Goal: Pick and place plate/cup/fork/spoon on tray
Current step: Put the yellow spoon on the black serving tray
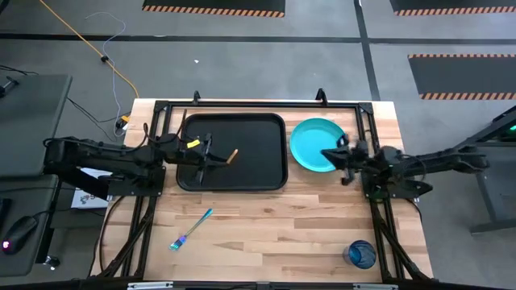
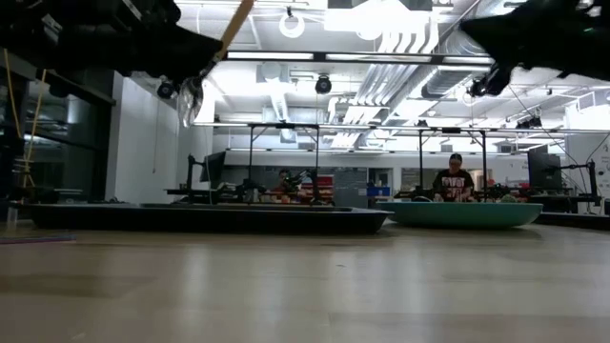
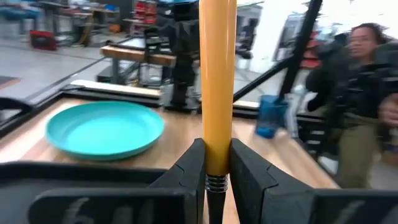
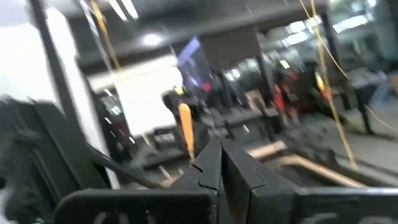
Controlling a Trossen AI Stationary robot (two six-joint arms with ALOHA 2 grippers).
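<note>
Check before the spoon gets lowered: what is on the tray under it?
Only bare tray shows beneath the spoon, held above it by the left gripper. That arm hides part of the tray's left side.

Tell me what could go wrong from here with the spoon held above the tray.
1. The left gripper pinches the spoon only on its slim orange handle, well above the tray; released from this height, it may bounce or slide out.
2. The right gripper hangs over the plate near the tray's edge; both arms working there could collide.
3. The cup stands near the table corner and could be knocked off.
</note>
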